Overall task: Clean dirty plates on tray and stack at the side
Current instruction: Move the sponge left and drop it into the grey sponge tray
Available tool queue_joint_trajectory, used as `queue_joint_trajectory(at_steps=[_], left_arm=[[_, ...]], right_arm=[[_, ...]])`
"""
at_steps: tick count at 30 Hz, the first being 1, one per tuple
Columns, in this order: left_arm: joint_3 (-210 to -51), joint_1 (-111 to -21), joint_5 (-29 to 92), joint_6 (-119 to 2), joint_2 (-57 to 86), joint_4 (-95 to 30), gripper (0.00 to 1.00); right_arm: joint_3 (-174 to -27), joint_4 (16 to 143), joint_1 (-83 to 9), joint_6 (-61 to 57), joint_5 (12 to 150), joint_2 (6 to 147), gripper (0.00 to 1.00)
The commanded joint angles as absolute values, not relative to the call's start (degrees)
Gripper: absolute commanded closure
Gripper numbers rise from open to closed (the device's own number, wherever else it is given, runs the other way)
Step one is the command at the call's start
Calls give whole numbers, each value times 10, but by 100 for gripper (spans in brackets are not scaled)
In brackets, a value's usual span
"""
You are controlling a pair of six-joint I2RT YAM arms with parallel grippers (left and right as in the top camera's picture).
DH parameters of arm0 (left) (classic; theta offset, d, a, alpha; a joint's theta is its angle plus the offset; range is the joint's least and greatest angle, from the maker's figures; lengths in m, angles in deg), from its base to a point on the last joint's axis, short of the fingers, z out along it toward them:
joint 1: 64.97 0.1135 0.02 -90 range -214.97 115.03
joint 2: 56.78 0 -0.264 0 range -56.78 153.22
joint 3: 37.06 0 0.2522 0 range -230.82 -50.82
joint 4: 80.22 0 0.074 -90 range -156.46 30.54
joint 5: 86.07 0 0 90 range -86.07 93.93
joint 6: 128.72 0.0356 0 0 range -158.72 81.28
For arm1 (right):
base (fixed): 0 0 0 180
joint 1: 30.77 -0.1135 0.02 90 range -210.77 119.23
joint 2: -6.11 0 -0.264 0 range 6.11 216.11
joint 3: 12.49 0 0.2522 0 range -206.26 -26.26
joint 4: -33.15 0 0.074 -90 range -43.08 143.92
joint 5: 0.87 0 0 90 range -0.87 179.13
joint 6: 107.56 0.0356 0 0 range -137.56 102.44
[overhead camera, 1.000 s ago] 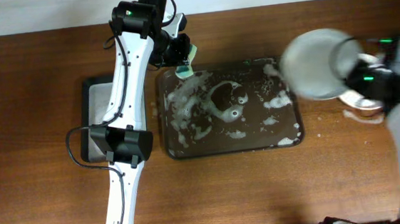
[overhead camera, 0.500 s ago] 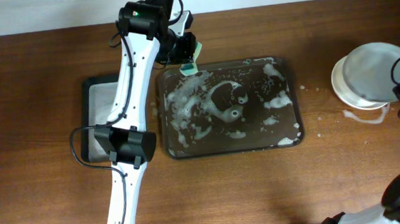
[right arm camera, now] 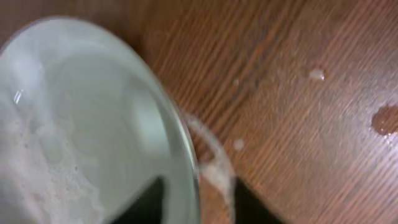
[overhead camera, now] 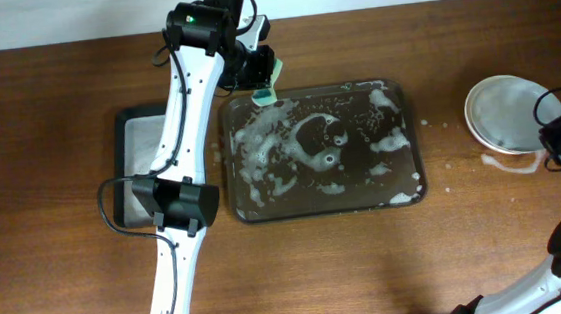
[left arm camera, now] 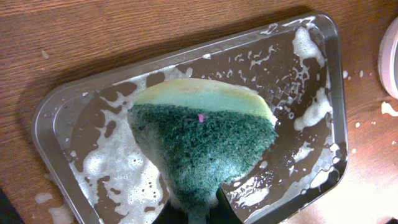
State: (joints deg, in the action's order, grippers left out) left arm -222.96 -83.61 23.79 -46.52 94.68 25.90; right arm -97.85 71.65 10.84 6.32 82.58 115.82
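The white plates (overhead camera: pixel 503 111) lie stacked on the table to the right of the tray (overhead camera: pixel 418 181); no plate lies on the tray. My right gripper (overhead camera: pixel 557 135) is at the stack's right edge. In the right wrist view the top plate (right arm camera: pixel 81 124) fills the left, and my right gripper (right arm camera: pixel 199 208) is open, its fingers standing apart on either side of the rim. My left gripper (overhead camera: pixel 254 74) hangs over the tray's far left corner, shut on a green and yellow sponge (left arm camera: pixel 205 134). The foam-flecked tray (left arm camera: pixel 186 55) lies under it.
A black tub (overhead camera: pixel 133 169) sits left of the tray, partly under the left arm. A wet foam smear (overhead camera: pixel 514 165) curves along the near side of the plate stack, and a few drops (right arm camera: pixel 316 74) lie on the wood.
My right gripper carried a plate from over the tray's right end to the stack at the right, then its jaws opened. My left arm shifted slightly with the sponge.
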Motion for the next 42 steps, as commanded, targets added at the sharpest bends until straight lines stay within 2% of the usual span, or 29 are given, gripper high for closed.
queue_joint_trajectory(at_steps=[1, 3, 6, 12, 17, 21, 24, 33, 42], left_arm=[[-2231, -835, 220, -470, 951, 267, 99], [-2239, -827, 215, -470, 948, 284, 99], [-2260, -812, 217, -482, 940, 299, 99], [-2291, -781, 225, -487, 883, 303, 99], [-2291, -780, 204, -487, 827, 303, 99], [-2277, -780, 169, -481, 780, 303, 100], [-2196, -780, 128, -481, 724, 303, 100], [-1807, -780, -21, -546, 558, 294, 99], [-1522, -768, -100, -543, 550, 88, 99]], right_arm=[[-995, 716, 109, 67, 793, 1157, 48], [-1005, 716, 109, 67, 745, 1142, 38], [-1022, 715, 102, 62, 730, 1103, 32], [-1035, 763, 69, 52, 730, 1001, 30], [-1035, 844, -7, 11, 728, 963, 29], [-1034, 861, -79, 7, 733, 965, 29], [-1034, 856, -120, 7, 749, 965, 28], [-1034, 848, -186, 7, 791, 965, 27], [-1034, 856, -229, -8, 793, 988, 23]])
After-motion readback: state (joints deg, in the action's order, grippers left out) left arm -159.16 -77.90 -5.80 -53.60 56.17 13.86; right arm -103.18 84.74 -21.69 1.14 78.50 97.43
